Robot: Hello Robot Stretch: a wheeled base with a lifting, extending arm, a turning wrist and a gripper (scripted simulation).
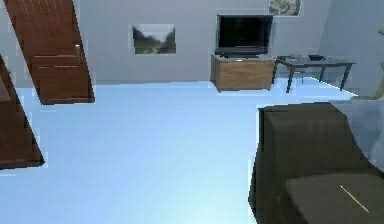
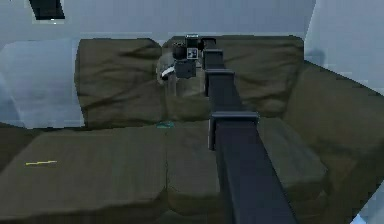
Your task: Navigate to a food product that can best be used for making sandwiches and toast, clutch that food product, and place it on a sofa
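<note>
- Most of your trip looks done: arm (image 2: 235, 130) is out over the sofa (image 2: 100, 140).
- Pincer (image 2: 172, 72) sits at its far side; can't tell if it's holding anything, so placing's unconfirmed.

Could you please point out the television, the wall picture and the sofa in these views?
television (image 1: 245, 34), forward view, middle of its dark screen.
wall picture (image 1: 153, 39), forward view, centre of the picture.
sofa (image 2: 120, 85), arm side view, bare part of a back cushion.

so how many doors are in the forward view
2: a brown door at the far wall, upper left, and a second door at the left edge, nearer. More may lie outside the picture.
</note>
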